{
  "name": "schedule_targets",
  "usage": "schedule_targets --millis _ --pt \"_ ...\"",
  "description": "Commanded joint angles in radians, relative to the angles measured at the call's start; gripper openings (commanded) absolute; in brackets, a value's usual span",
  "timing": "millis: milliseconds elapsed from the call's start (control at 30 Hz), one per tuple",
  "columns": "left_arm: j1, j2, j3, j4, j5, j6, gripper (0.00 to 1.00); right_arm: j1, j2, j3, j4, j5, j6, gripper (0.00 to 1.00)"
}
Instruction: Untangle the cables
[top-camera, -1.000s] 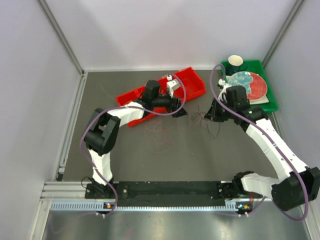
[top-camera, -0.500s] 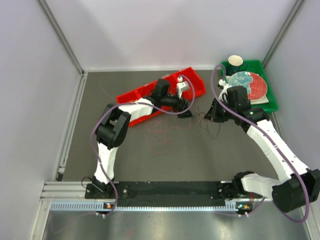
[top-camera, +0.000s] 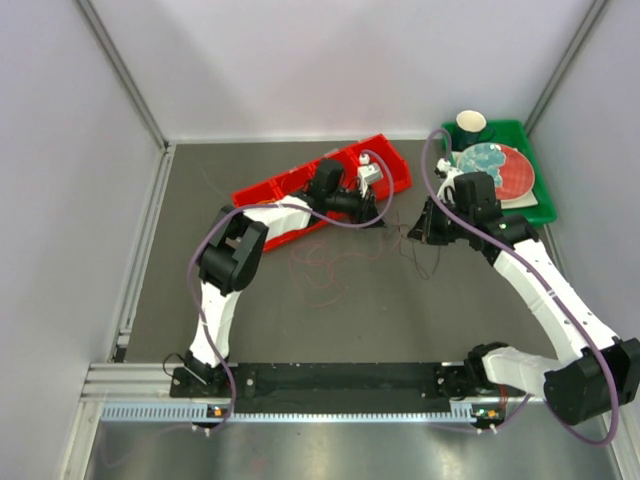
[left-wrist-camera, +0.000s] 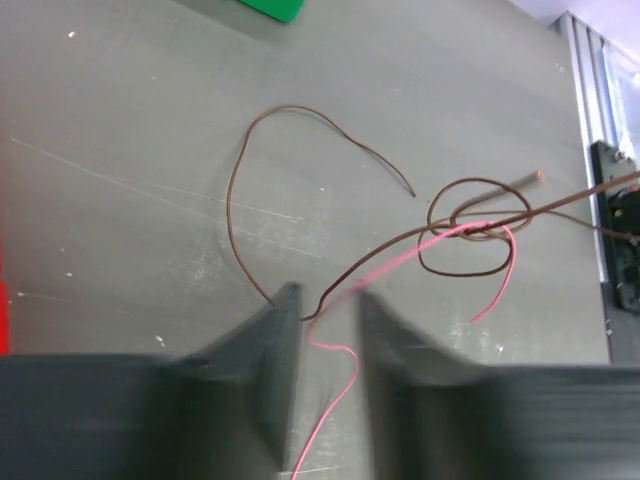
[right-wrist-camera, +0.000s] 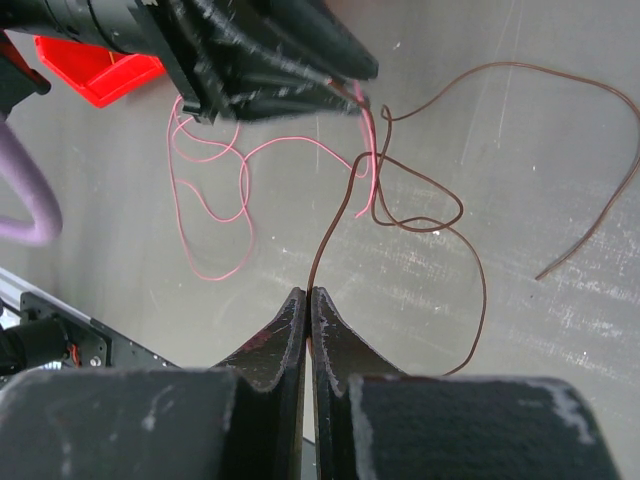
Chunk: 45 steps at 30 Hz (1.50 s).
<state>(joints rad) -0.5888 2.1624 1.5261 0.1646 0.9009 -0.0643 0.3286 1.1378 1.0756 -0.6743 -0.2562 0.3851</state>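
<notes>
The cables lie on the grey table: a pink cable (left-wrist-camera: 335, 350) and a brown cable (left-wrist-camera: 240, 180) cross in a knot (left-wrist-camera: 480, 225). More loops (top-camera: 320, 265) lie mid-table. My left gripper (top-camera: 385, 225) (left-wrist-camera: 325, 295) has its blurred fingers drawn in on the pink and brown strands. In the right wrist view its fingertips (right-wrist-camera: 355, 92) pinch together where those strands meet. My right gripper (top-camera: 415, 232) (right-wrist-camera: 311, 292) is shut on the brown cable (right-wrist-camera: 420, 200), which rises from its tips toward the left gripper. Pink loops (right-wrist-camera: 205, 200) lie to the left.
A red bin sits behind the left arm. A green tray (top-camera: 535, 205) at the back right holds a plate (top-camera: 500, 170) and a dark cup (top-camera: 471, 124). Walls close in the table on three sides.
My left arm reached right toward the right gripper and its wide-open jaws came together on the strands. The right arm stayed put, shut.
</notes>
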Motion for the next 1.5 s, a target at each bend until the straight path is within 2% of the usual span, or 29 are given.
schedule_targets --millis 0,233,433,567,700,900,1067,1100,1167,1200,1300,1467 --pt "-0.003 -0.006 0.036 0.042 0.026 -0.002 0.0 -0.003 -0.021 0.044 0.013 -0.006 -0.011 0.0" --pt "0.009 -0.125 -0.061 0.007 -0.103 0.015 0.0 -0.003 -0.023 0.035 0.001 0.028 -0.015 0.0" --pt "0.084 -0.354 -0.303 0.038 -0.201 -0.029 0.0 -0.003 -0.019 0.017 -0.014 0.09 -0.02 0.0" --pt "0.171 -0.516 -0.495 0.023 -0.241 -0.041 0.0 -0.003 -0.009 0.004 -0.007 0.104 -0.018 0.0" --pt "0.21 -0.685 -0.607 0.03 -0.316 -0.051 0.0 -0.003 0.025 -0.009 0.021 0.091 -0.012 0.0" --pt "0.208 -0.736 -0.621 -0.005 -0.254 -0.098 0.0 -0.002 0.066 0.003 0.084 0.051 0.006 0.0" --pt "0.186 -0.75 -0.691 -0.03 -0.29 -0.135 0.0 0.01 0.147 -0.028 0.142 0.087 0.023 0.0" --pt "0.176 -0.756 -0.708 -0.028 -0.307 -0.135 0.0 0.012 0.163 -0.035 0.162 0.115 0.024 0.03" --pt "0.156 -0.757 -0.745 -0.025 -0.37 -0.141 0.0 0.016 0.221 -0.039 0.171 0.133 0.02 0.25" --pt "0.152 -0.751 -0.753 -0.03 -0.381 -0.14 0.0 0.02 0.238 -0.033 0.156 0.159 0.011 0.44" --pt "0.127 -0.708 -0.735 -0.088 -0.431 -0.126 0.0 0.043 0.278 -0.01 0.139 0.253 -0.002 0.73" --pt "0.118 -0.636 -0.692 -0.119 -0.431 -0.138 0.0 0.058 0.336 0.018 0.151 0.327 -0.008 0.77"
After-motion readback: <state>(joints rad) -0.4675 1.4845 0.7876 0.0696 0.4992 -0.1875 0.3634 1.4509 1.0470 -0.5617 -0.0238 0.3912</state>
